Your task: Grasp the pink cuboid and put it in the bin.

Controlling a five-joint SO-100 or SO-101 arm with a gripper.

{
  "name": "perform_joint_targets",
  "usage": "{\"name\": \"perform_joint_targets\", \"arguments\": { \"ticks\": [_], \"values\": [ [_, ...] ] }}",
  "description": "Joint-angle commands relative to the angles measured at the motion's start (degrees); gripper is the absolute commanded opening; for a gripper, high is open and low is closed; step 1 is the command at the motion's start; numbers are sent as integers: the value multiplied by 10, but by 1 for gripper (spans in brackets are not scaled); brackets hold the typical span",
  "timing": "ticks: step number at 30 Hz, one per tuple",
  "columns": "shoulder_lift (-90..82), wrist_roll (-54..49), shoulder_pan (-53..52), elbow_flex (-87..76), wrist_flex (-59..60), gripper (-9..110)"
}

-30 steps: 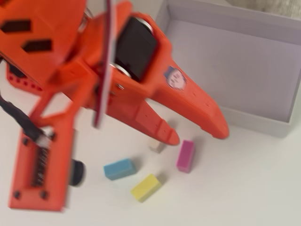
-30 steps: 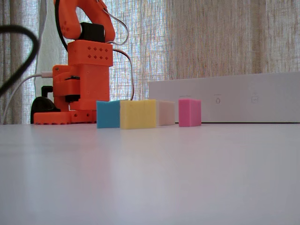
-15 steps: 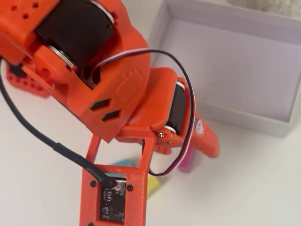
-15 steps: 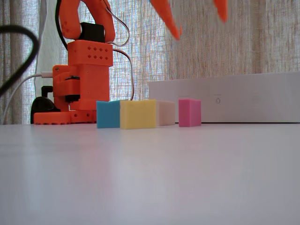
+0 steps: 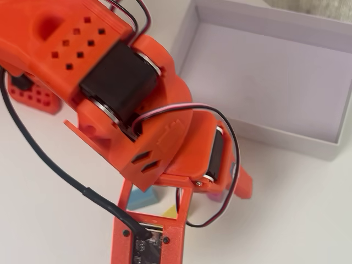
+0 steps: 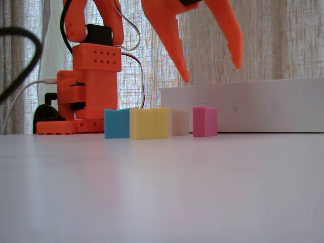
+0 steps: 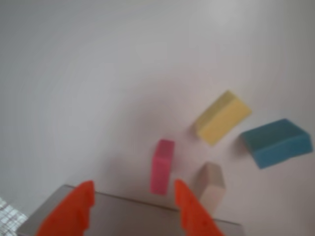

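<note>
The pink cuboid [image 6: 204,121] stands on the white table, just in front of the bin [image 6: 253,106], a long low white box. My orange gripper [image 6: 211,72] hangs open above the cuboid, well clear of it, with nothing between its fingers. In the wrist view the pink cuboid [image 7: 162,166] lies ahead of the open gripper [image 7: 133,183], nearer the right fingertip, and the bin's wall [image 7: 133,219] crosses the bottom edge. In the overhead view the arm hides the cuboid; the bin [image 5: 187,38] lies open at the upper right.
A blue block [image 6: 116,123], a yellow block [image 6: 148,123] and a cream block [image 6: 178,122] sit in a row left of the pink one. The cream block [image 7: 209,184] is closest to it. The arm's base [image 6: 86,91] stands behind them at the left.
The open gripper has come down from the top of the fixed view to hang above the pink cuboid. The blocks and the bin have not moved.
</note>
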State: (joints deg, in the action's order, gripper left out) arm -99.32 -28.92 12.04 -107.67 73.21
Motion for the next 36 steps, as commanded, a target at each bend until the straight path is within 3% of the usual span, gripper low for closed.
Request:
{"name": "perform_joint_targets", "arguments": {
  "ticks": [1, 23, 36],
  "values": [
    [-4, -4, 0, -9, -11, 20],
    [58, 0, 2, -38, -59, 17],
    [75, 2, 10, -38, -82, 8]
  ]
}}
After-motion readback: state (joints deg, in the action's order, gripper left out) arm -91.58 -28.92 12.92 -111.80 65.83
